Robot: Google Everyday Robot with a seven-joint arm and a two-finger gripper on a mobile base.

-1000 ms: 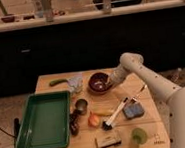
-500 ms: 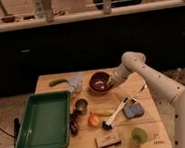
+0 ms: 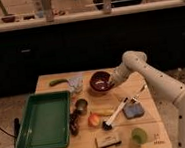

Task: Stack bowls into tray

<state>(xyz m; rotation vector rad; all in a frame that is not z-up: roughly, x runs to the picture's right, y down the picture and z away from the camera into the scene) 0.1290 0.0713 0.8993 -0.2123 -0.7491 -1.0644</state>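
Note:
A glossy dark red bowl [image 3: 100, 81] is held over the back middle of the wooden table [image 3: 144, 95]. I can make out only this one bowl. My gripper [image 3: 111, 81] is at the bowl's right rim, at the end of the white arm that reaches in from the right. The large green tray [image 3: 45, 119] lies empty on the left side of the table, well apart from the bowl and the gripper.
A small metal cup [image 3: 81, 106] stands just right of the tray, with a dark item [image 3: 74, 124] below it. An orange fruit [image 3: 93, 119], a white-handled brush [image 3: 118, 113], a blue sponge [image 3: 133, 110], a light green cup [image 3: 138, 135], a green vegetable [image 3: 58, 82] and a clear container [image 3: 76, 83] are spread over the table.
My gripper has moved slightly right and up, holding the bowl's right rim. The bowl has moved with it; the other items have stayed in place.

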